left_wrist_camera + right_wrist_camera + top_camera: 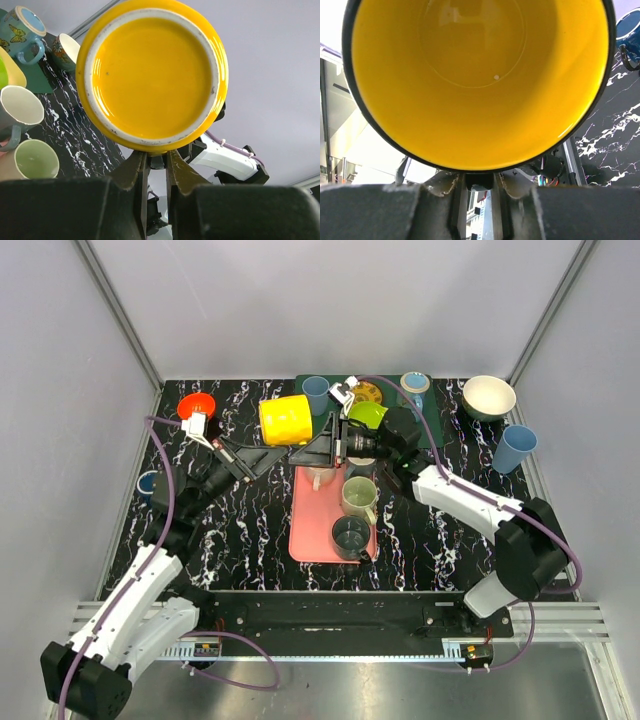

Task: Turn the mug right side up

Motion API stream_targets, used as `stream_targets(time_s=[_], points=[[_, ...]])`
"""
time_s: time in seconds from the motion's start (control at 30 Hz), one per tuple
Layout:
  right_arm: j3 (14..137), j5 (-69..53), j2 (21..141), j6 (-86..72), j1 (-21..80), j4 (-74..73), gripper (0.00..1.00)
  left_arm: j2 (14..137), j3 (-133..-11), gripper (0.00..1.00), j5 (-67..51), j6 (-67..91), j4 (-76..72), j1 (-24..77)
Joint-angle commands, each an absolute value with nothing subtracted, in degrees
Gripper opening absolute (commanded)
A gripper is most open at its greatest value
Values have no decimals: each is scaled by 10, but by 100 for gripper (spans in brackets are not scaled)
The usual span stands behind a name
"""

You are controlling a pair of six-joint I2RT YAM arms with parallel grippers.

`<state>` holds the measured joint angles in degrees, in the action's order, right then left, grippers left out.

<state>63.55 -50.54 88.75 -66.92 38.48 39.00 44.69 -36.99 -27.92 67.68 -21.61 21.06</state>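
Note:
The yellow mug [285,420] hangs in the air on its side above the back of the table, its mouth turned to the right. In the left wrist view I look at its glazed base [152,75]; in the right wrist view I look straight into its yellow inside [475,75]. My left gripper [303,447] [156,160] comes in from the left, shut on the dark handle under the base. My right gripper [335,440] [479,181] comes in from the right, its fingers closed on the same dark handle just below the rim.
Below the mug a pink tray [310,535] carries a pale green mug [358,495], a dark green mug [350,535] and a grey one [322,478]. At the back are a blue cup [316,392], a butterfly mug [415,385], a white bowl [488,397], another blue cup [515,448] and an orange bowl [196,405].

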Motion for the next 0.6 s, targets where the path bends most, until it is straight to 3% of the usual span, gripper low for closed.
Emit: stream_targets(time_s=[0.0,0.07,0.13,0.2,0.3,0.33,0.43,0.57], points=[[665,-490,884,-652,390,403,0,432,-367,0,-339,659,-260,237],[667,-470,858,-608,390,345,0,427,-366,4,-331,643,-239,237],[706,-402,820,-461,400,138,0,416,-375,44,-310,617,-178,236],[774,-274,805,-309,420,-89,0,390,-392,72,-273,562,-61,236],[833,-114,805,-216,465,-256,0,354,-438,85,-142,487,121,236],[838,-83,810,-206,472,-278,0,345,-459,90,-46,477,167,236],[846,7,833,-200,504,-347,0,312,-487,95,152,477,314,236],[835,71,877,-222,533,-389,0,291,-498,99,282,511,405,236]])
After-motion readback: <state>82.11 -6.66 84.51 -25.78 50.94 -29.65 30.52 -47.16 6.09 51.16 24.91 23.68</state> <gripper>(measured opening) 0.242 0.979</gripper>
